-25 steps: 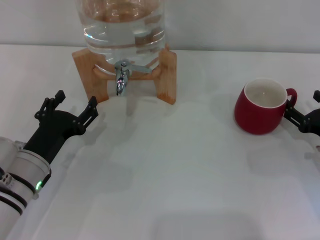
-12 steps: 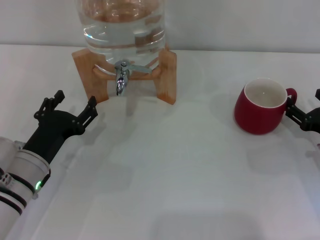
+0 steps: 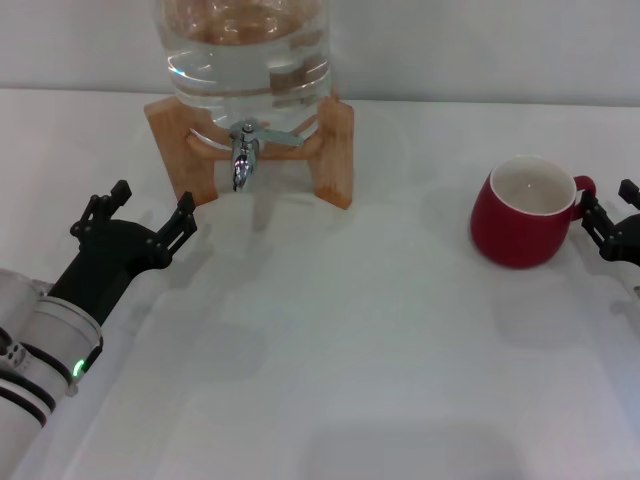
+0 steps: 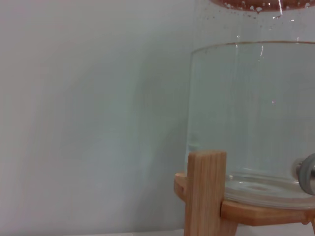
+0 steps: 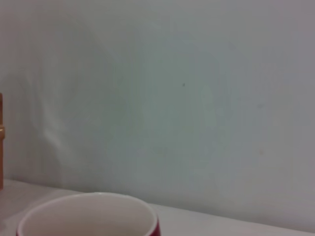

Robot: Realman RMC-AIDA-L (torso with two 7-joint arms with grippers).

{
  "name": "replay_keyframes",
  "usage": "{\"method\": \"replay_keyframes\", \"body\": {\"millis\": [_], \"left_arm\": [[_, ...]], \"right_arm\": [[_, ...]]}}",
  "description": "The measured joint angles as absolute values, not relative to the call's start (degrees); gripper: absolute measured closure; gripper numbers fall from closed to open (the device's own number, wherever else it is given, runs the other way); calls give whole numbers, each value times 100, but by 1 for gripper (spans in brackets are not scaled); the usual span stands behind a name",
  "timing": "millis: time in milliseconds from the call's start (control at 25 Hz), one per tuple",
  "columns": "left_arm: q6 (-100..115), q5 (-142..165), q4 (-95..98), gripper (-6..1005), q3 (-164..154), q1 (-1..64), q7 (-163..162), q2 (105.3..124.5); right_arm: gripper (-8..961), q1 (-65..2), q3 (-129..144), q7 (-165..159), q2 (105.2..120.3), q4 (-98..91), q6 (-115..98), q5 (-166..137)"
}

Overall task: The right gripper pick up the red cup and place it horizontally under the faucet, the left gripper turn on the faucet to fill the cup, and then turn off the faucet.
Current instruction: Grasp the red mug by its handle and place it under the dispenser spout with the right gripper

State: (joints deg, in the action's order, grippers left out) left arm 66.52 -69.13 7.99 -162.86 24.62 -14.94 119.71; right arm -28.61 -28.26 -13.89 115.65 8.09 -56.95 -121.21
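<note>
White tabletop [image 3: 350,380] runs wide and bare across the near half, giving free room between the two arms. Nearest, at the left edge, the left gripper [image 3: 135,213] hangs low over the surface with its fingers spread apart, holding nothing, near the wooden stand [image 3: 335,150] but apart from it. At the right edge the right gripper [image 3: 610,212] sits just beside the handle of the red cup [image 3: 522,212], fingers parted on either side of the loop; contact cannot be told. The cup stands upright, well apart from the stand. Farther back, the faucet [image 3: 245,150] points down from the water jar [image 3: 245,50], against the pale wall [image 5: 197,98].
</note>
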Motion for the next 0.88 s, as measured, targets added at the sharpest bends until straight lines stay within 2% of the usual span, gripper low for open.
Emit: {"method": "replay_keyframes", "body": {"millis": [120, 200, 880], "left_arm": [[6652, -6911, 799, 113, -16286, 2467, -1494, 11971], [6650, -6912, 800, 113, -16286, 2469, -1494, 11971], [6594, -6926, 800, 113, -16286, 2499, -1494, 11971]], "right_arm": [[432, -2869, -2912, -1388, 11559, 804, -5642, -12121], [474, -2877, -3039, -1388, 11558, 801, -5556, -12120], [473, -2925, -3069, -1388, 11557, 808, -5484, -12174]]}}
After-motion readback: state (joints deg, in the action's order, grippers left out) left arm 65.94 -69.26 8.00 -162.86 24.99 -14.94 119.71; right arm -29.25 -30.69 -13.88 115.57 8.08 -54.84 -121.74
